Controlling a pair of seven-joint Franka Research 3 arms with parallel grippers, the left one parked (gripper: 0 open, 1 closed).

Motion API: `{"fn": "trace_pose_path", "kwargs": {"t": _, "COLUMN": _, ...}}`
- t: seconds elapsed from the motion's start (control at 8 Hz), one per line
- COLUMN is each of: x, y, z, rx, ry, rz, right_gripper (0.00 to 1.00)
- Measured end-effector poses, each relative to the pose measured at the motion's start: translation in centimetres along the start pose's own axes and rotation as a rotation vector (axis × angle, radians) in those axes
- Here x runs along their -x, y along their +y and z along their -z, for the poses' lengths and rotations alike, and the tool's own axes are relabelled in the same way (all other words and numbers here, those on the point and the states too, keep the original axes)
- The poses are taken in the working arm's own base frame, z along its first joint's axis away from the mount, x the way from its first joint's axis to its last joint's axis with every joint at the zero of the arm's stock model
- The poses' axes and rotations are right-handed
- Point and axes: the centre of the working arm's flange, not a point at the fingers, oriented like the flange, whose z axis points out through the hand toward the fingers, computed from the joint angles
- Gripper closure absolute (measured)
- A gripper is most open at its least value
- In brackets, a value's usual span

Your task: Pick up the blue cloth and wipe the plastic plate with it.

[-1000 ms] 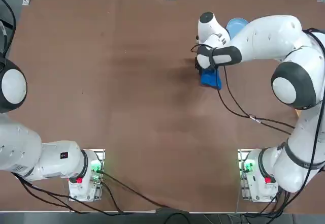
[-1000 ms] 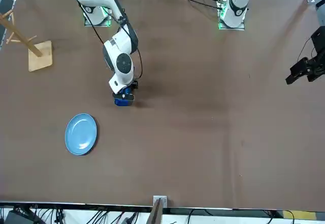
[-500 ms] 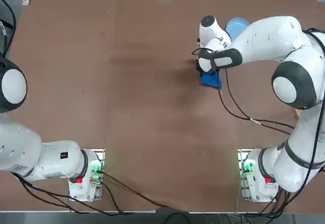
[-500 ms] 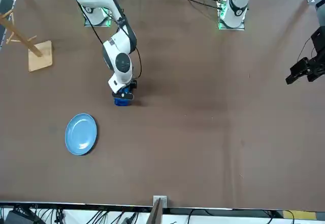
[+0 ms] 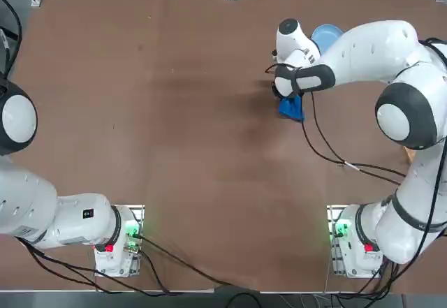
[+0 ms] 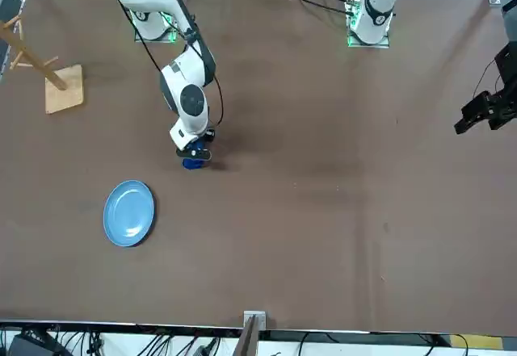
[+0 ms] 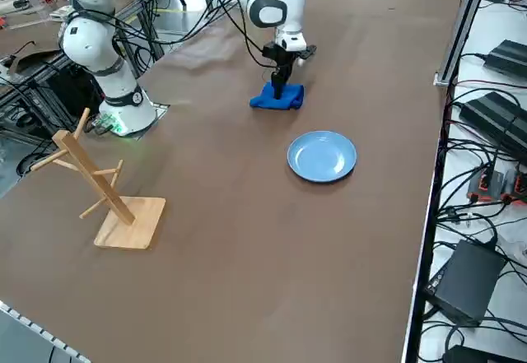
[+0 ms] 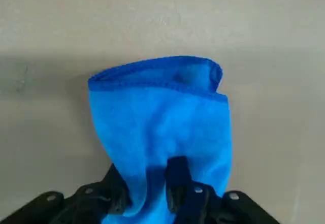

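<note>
From overhead, the right claw [image 5: 288,97] points down onto the blue cloth [image 5: 292,108] on the brown worktop [image 5: 174,126], with the plastic plate [image 5: 325,35] partly hidden behind the arm, near the far edge. From the front, the cloth [image 6: 192,161] sits bunched under the claw [image 6: 194,149], well apart from the plate [image 6: 129,212]. From the right side, a wooden rack [image 7: 99,183] stands nearer the camera. At the wrist, the claw's fingers [image 8: 177,176] pinch a fold of the cloth [image 8: 162,122], gripping it.
</note>
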Motion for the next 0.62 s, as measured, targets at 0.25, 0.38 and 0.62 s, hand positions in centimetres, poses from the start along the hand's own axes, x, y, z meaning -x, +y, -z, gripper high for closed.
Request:
{"fn": "trace_pose_path", "kwargs": {"t": 0.25, "x": -0.3, "y": 0.3, "z": 0.5, "rx": -0.002, "ry": 0.012, "rz": 0.002, "right_gripper": 0.65}}
{"fn": "trace_pose_path", "kwargs": {"t": 0.38, "x": -0.4, "y": 0.5, "z": 0.9, "rx": -0.007, "ry": 0.021, "rz": 0.001, "right_gripper": 0.67}}
{"fn": "trace_pose_path", "kwargs": {"t": 0.62, "x": -1.0, "y": 1.2, "z": 2.1, "rx": -0.022, "ry": 0.039, "rz": -0.015, "right_gripper": 0.94}}
